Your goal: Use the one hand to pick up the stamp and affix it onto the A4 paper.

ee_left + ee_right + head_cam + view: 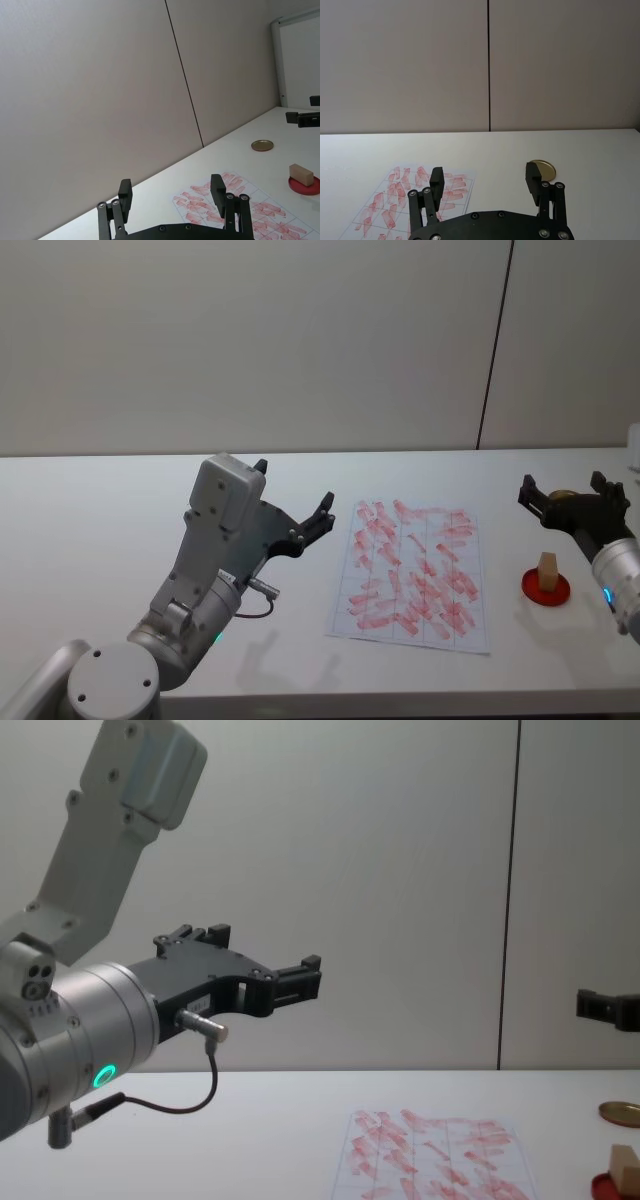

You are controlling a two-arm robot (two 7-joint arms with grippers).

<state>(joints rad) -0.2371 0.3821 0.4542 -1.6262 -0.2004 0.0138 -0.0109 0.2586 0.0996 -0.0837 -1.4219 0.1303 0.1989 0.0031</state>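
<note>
Although the A4 paper (415, 575) already carries rows of smudgy red marks, I judge this run to be at its very start, since the stamp (547, 574) has not yet been lifted. It sits on the red pad (545, 590) close to the right edge of the surface, well apart from the paper, which lies mid-surface toward the front edge.

My working arm is the right one, with the blue ring. Its end effector (562, 488) hangs beyond the stamp, toward the back edge, with its fingers spread wide and nothing between them. The left end effector (293, 487), on the green-ringed arm, is parked off the paper's left side, also spread and empty.

Everything is left to do: come down over the stamp, pinch it, carry it across to the paper, and press.

From the head view I get the layout, with pad, stamp and paper in a line along the front half. It tells me little about height. The chest view fills that gap, as the right fingertip (605, 1005) sits well above the surface. The left wrist view gives me the stamp side-on atop the pad, and it shows the brass disc (262, 145) lying flat nearer the back edge. The right wrist view has that disc just behind one of its fingers.
</note>
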